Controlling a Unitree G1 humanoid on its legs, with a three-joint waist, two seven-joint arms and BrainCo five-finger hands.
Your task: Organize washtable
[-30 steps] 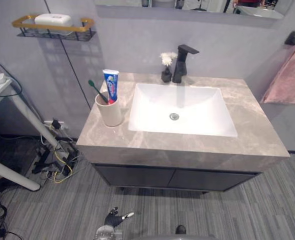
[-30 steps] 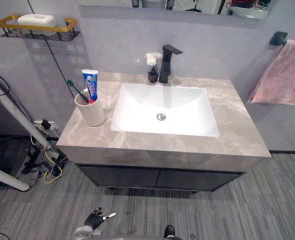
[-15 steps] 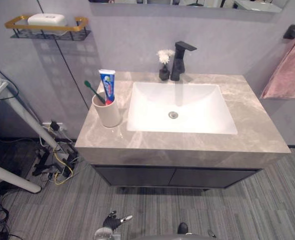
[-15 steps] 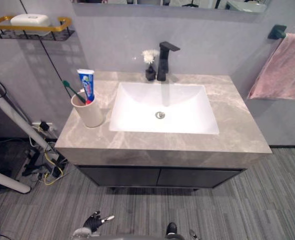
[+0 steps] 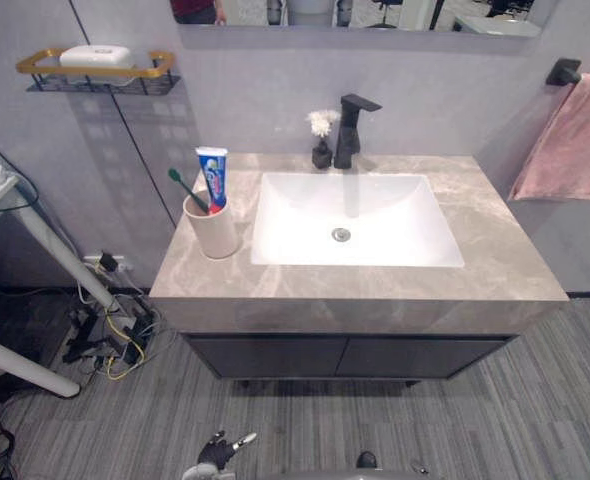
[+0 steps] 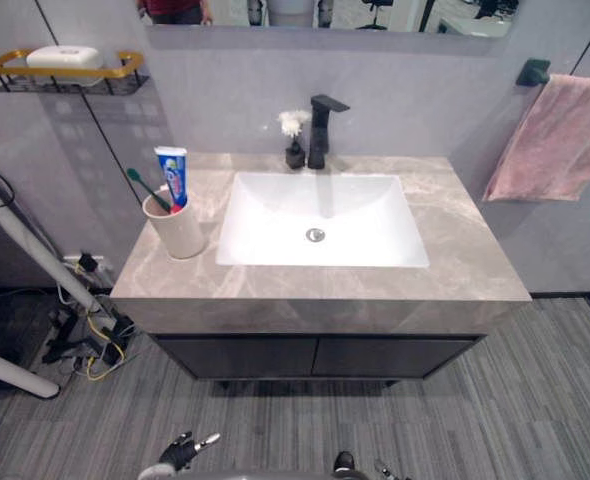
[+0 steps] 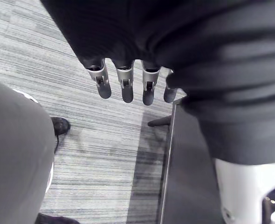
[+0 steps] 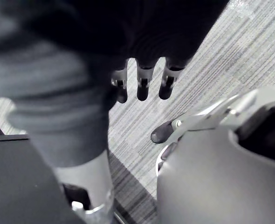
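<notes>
Room: grey walls, grey striped floor (image 5: 535, 400), the lower edge of a mirror (image 5: 375, 12) at 12 o'clock.
Washtable (image 5: 275, 310): grey-brown marbled worktop (image 5: 495, 250) over a dark cabinet (image 5: 355, 355) with 2 fronts. A white rectangular sink (image 5: 395, 225) with a round drain is set in the middle.
Faucet (image 5: 349, 130): black and angular, upright at the sink's 12 o'clock.
Vase (image 5: 322, 154): small and dark, holding a white flower (image 5: 321, 122), just beside the faucet at its 9 o'clock.
Cup (image 5: 213, 232): beige, on the worktop at the sink's 9 o'clock. A blue-and-white toothpaste tube (image 5: 213, 178) stands in it and a green toothbrush (image 5: 188, 189) leans out toward 10 o'clock.
Shelf (image 5: 160, 65): gold-rimmed, on the wall at 10 o'clock, with white soap (image 5: 95, 56) on it.
Towel (image 5: 573, 140): pink, hanging on the wall at 2 o'clock.
Left robot hand (image 7: 126, 84): low at 6 o'clock over the floor, well apart from the washtable, fingers straight and side by side.
Right robot hand (image 8: 143, 79): over the floor, fingers straight and relaxed.
</notes>
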